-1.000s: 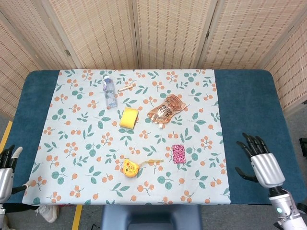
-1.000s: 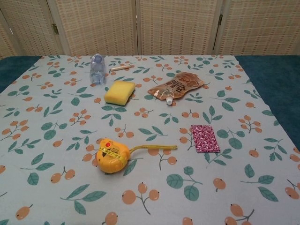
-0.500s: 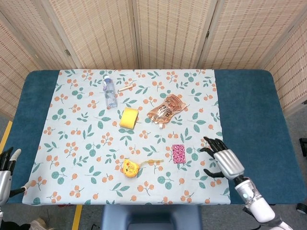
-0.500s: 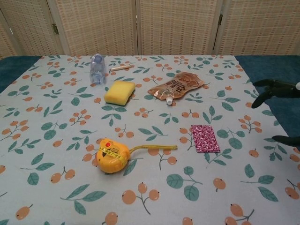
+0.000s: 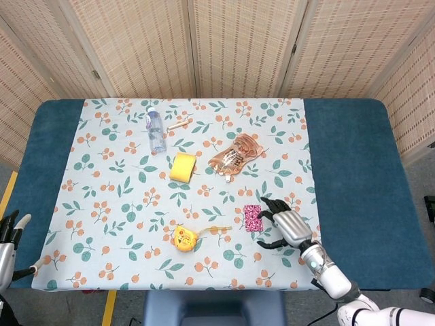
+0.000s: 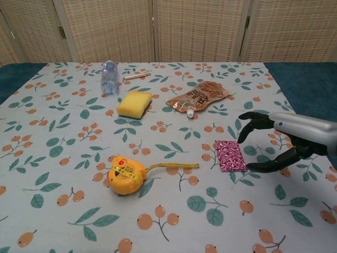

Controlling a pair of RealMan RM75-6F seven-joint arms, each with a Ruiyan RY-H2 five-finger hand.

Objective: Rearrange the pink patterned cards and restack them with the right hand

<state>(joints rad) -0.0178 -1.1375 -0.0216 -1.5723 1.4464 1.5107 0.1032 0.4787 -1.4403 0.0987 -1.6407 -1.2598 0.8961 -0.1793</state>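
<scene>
A: While the right hand (image 5: 289, 227) hangs over the cloth nr the front edge, fingers spread & curled a bit w/ nothing in them, where's the card stack?

B: The pink patterned cards (image 5: 253, 218) lie flat as one neat pile on the floral tablecloth (image 5: 109, 183), front-right part, just beside that hand. Fingertips (image 6: 243, 138) reach toward the pile's right side; can't tell if they touch, though in the chest view they look to meet its edge.

A: And the other hand?

B: Left hand (image 5: 8, 238) is at the table's front-left corner, off the cloth, only partly in the head view. Fingers (image 5: 22, 221) point up & apart, holding nothing.

A: What else is out?

B: Yellow tape measure (image 6: 126, 174) left of the cards, nr the front edge, its strap lying toward the pile but stopping short. Yellow sponge (image 5: 183, 166) abt mid-cloth. Brown spout pouch (image 5: 234, 155) right of the sponge, lying at a slant. Plastic bottle (image 5: 155, 129) on its side toward the back-left, w/ a small wooden stick (image 5: 179, 123) just right of it, nr the back edge.

A: Table itself?

B: Blue table (image 5: 353, 163) showing either side of the cloth.
</scene>
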